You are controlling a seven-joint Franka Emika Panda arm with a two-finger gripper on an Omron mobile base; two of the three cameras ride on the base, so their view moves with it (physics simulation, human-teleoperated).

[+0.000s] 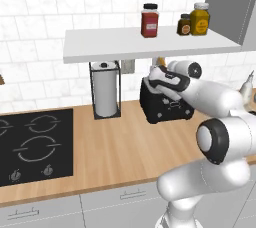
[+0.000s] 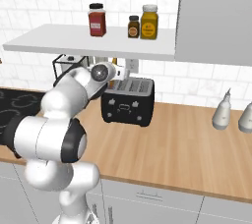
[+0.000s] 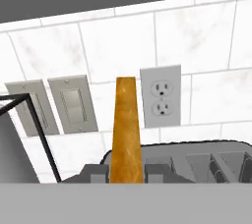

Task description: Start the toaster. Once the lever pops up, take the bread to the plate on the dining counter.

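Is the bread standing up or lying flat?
Standing up. In the hand view the bread rises edge-on, held between the gripper's fingers, with its top well above the slots in front of the tiled wall.

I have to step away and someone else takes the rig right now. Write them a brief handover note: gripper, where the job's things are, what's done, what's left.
Gripper: at the small black boxy toaster, behind the arm in the base views; closed on the bread.
Toaster: on the light wooden worktop, beside the paper towel holder.
Bread: the tan-orange slice is held upright between the gripper's fingers, edge-on in the hand view.
Done: the slice is in the gripper; whether it has been toasted cannot be told.
Left: toast the slice if that is still to do, then drive to the dining counter and set it on the plate.
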